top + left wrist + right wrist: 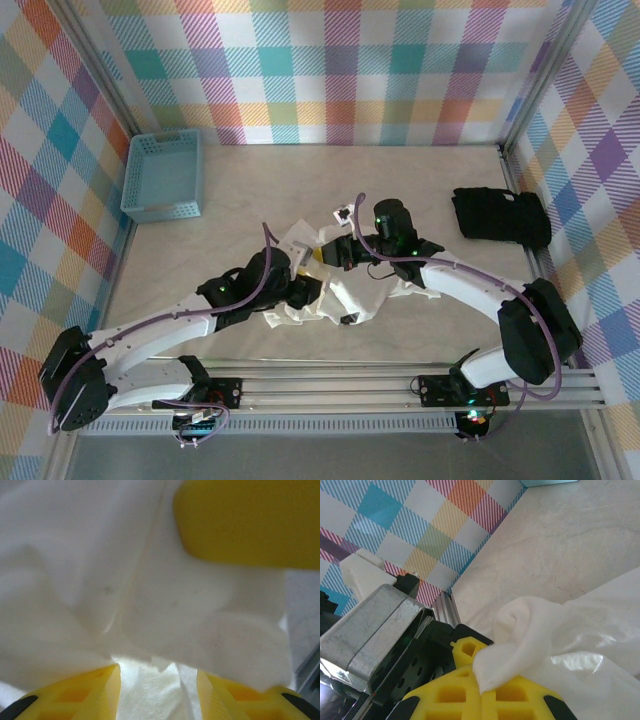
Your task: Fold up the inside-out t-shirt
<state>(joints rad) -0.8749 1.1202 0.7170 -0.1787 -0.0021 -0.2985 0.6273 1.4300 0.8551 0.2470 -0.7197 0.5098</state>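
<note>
The inside-out t-shirt (pixel 352 296), white and crumpled, lies in a heap at the middle of the table between both arms. My right gripper (pixel 336 252) is at the heap's far edge. In the right wrist view it (pixel 482 692) is shut on a rolled fold of the shirt (pixel 535 625). My left gripper (pixel 303 290) is at the heap's left side. In the left wrist view its (pixel 158 674) jaws stand apart, with shirt fabric (pixel 75 555) lying in the gap and draped ahead. One yellow finger of the right gripper (pixel 250 520) shows close above.
A blue basket (pixel 163 176) stands at the back left of the table. A black folded garment (pixel 500 216) lies at the right. Checked walls enclose the table (pixel 420 170) on three sides, and a metal rail (pixel 400 385) runs along the near edge.
</note>
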